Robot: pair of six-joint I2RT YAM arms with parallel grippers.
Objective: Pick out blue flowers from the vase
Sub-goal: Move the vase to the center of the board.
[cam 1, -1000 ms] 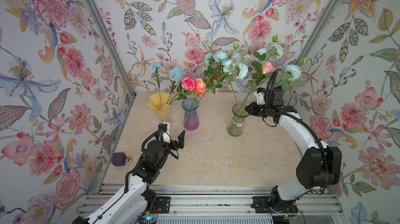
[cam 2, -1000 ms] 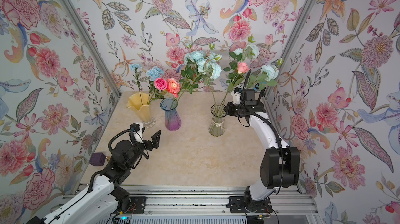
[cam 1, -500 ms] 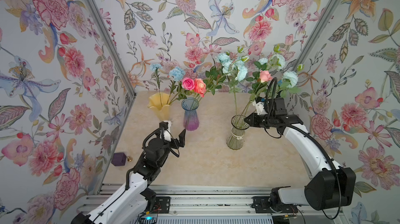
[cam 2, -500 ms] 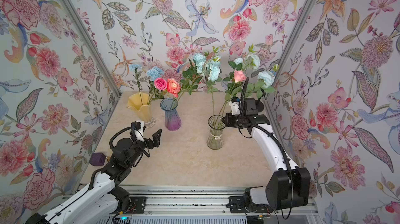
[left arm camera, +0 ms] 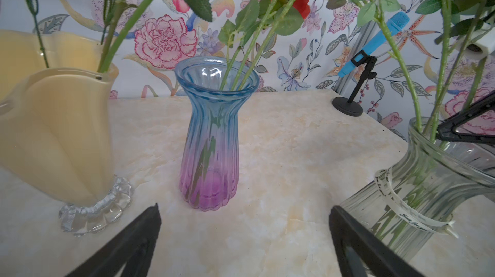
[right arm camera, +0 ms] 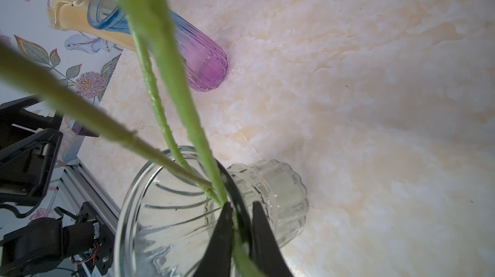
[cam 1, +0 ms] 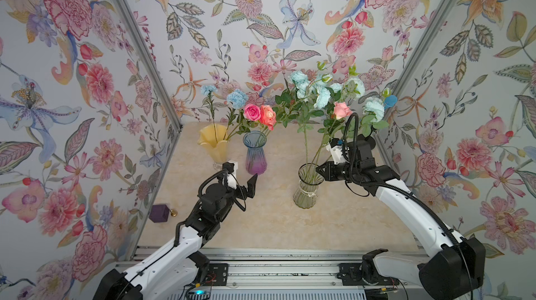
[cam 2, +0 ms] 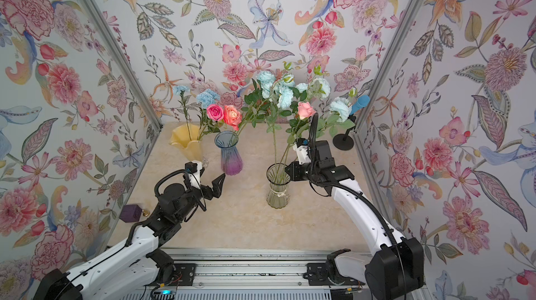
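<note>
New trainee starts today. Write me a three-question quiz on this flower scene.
1. True or false: the left tool is shut.
2. The right tool clamps the rim of which one? A yellow vase, B clear vase, C purple vase.
3. What colour is the microphone?
Key: 1 false, its jaws stand wide open; 2 B; 3 blue.
</note>
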